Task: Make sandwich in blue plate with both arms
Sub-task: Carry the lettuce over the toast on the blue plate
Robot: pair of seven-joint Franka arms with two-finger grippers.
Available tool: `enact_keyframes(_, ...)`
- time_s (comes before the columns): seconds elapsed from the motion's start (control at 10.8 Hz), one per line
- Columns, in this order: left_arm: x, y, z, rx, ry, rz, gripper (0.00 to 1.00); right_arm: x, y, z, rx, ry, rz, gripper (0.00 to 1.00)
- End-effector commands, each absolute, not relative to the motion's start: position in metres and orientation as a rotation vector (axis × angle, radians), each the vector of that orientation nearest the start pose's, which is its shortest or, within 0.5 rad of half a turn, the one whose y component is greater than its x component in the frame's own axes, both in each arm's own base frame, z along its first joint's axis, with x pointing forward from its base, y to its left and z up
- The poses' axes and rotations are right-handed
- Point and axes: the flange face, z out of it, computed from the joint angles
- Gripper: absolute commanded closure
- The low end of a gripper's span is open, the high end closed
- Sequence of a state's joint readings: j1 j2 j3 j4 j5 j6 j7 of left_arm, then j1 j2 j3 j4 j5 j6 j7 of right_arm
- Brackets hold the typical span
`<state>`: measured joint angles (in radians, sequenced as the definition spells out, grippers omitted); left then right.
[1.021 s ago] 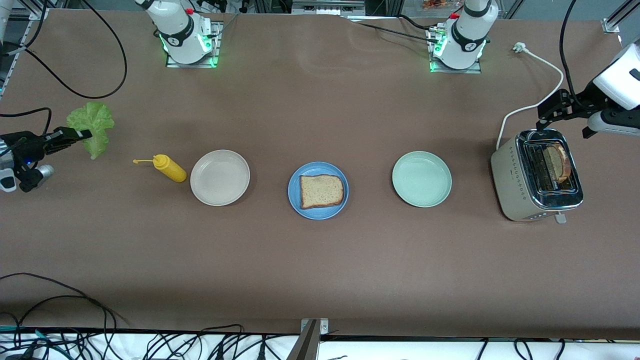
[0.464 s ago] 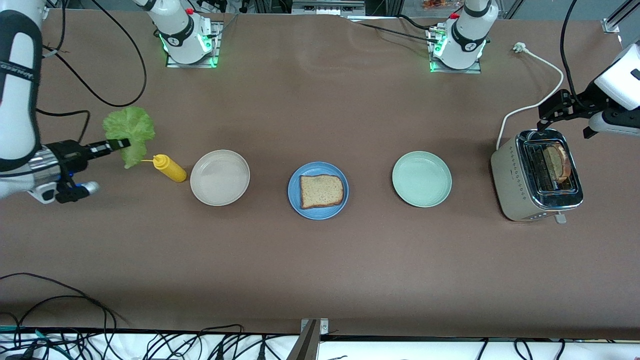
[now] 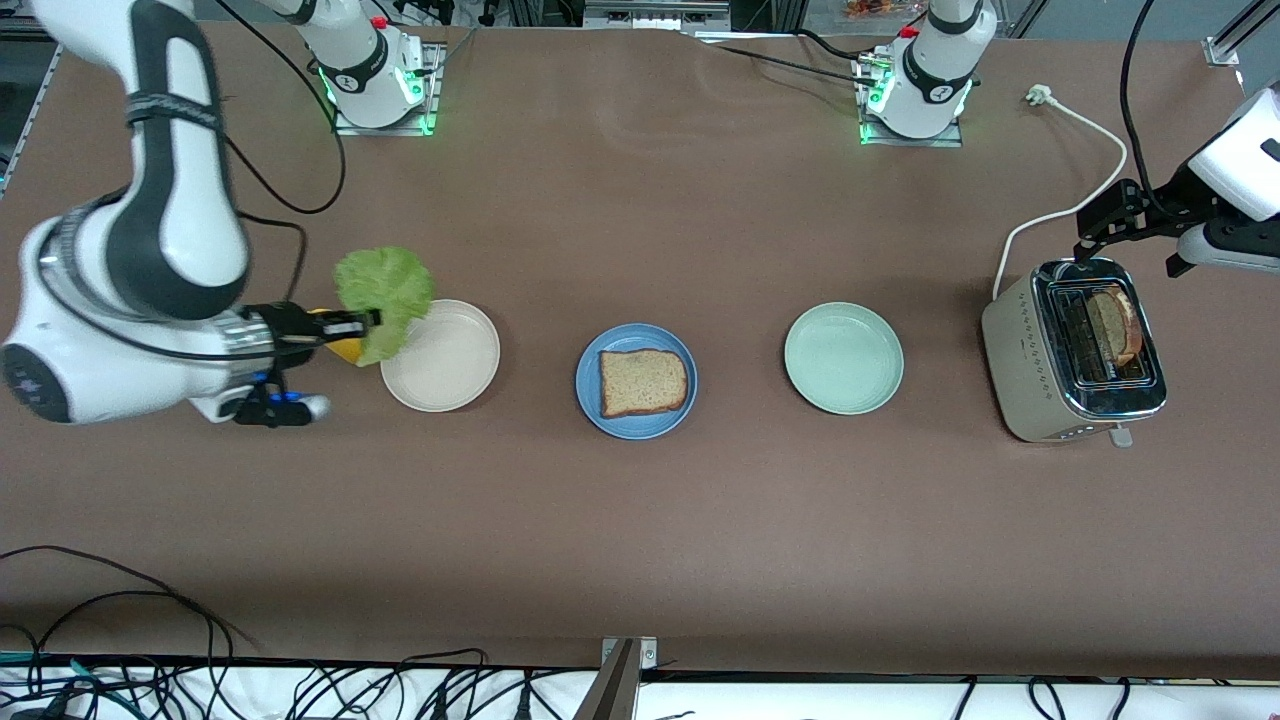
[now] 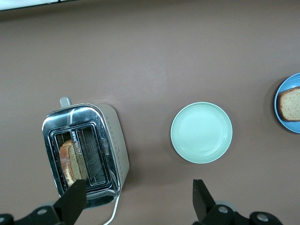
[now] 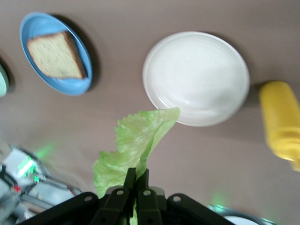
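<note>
The blue plate (image 3: 636, 381) sits mid-table with one brown bread slice (image 3: 644, 382) on it; both show in the right wrist view too, the plate (image 5: 77, 85) and the slice (image 5: 55, 55). My right gripper (image 3: 366, 321) is shut on a ruffled green lettuce leaf (image 3: 384, 296) and holds it in the air over the edge of the cream-white plate (image 3: 445, 360). In the right wrist view the leaf (image 5: 138, 140) hangs from the shut gripper (image 5: 137, 175). A second bread slice (image 3: 1117, 326) stands in the toaster (image 3: 1075, 350). My left gripper (image 3: 1098, 225) is open above the toaster (image 4: 89, 150).
A yellow mustard bottle (image 5: 280, 123) lies beside the cream-white plate (image 5: 197, 77), mostly hidden under my right gripper in the front view. A pale mint-green plate (image 3: 843, 358) sits between the blue plate and the toaster. The toaster's white cord (image 3: 1070, 205) runs toward the left arm's base.
My right arm has carried the lettuce from the table's right-arm end, past the mustard bottle, to over the cream-white plate's edge. The left arm has not moved.
</note>
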<state>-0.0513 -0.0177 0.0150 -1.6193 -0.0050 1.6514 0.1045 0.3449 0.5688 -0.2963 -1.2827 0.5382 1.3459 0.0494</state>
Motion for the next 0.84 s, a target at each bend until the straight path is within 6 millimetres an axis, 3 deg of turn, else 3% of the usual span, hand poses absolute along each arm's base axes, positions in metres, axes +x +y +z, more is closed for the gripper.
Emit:
enact_keyframes(0.0, 0.558, -0.019, 0.619, -3.142, 0.247, -0.086, 0.00, 0.656, 0.217, 0.396, -2.764, 0.165, 0.544, 1.00)
enact_keyframes(0.37, 0.558, -0.016, 0.619, -3.141, 0.238, -0.085, 0.00, 0.653, 0.311, 0.346, -2.765, 0.360, 0.410, 1.00)
enact_keyframes(0.65, 0.558, -0.016, 0.619, -3.141, 0.238, -0.085, 0.00, 0.653, 0.367, 0.284, -2.691, 0.601, 0.280, 1.00)
enact_keyframes(0.74, 0.558, -0.016, 0.619, -3.141, 0.238, -0.085, 0.00, 0.644, 0.390, 0.268, -2.659, 0.658, 0.264, 1.00)
